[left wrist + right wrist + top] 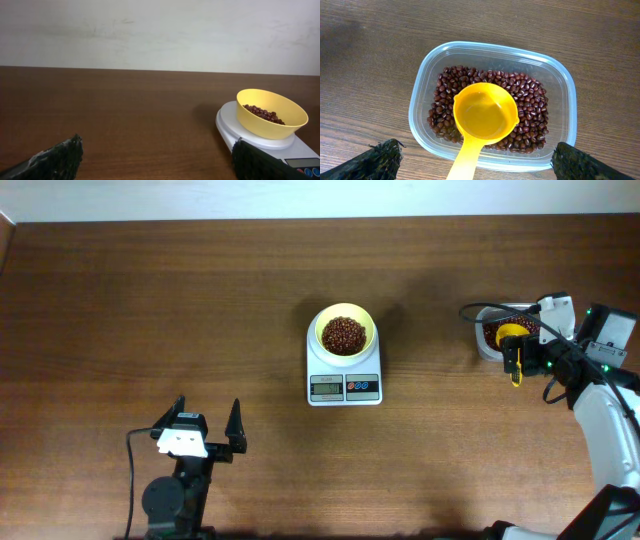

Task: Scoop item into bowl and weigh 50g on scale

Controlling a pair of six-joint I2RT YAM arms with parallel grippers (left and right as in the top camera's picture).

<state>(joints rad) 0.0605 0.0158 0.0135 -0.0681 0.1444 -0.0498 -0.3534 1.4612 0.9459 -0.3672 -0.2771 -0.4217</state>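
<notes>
Beans (530, 100) in the clear container (417, 100) and the bowl (270, 127) on the scale (344, 370) were judged light, loose, spill-prone, best lifted by the stiff yellow scoop's (485, 110) handle, unpinched between the right gripper's (476, 146) spread fingers (380, 160).

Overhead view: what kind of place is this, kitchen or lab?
Probably a robot lab bench, not a kitchen. A wooden table against a plain white wall, robot arms at it, and only a scale, a bowl of beans and a container with a scoop.
</notes>
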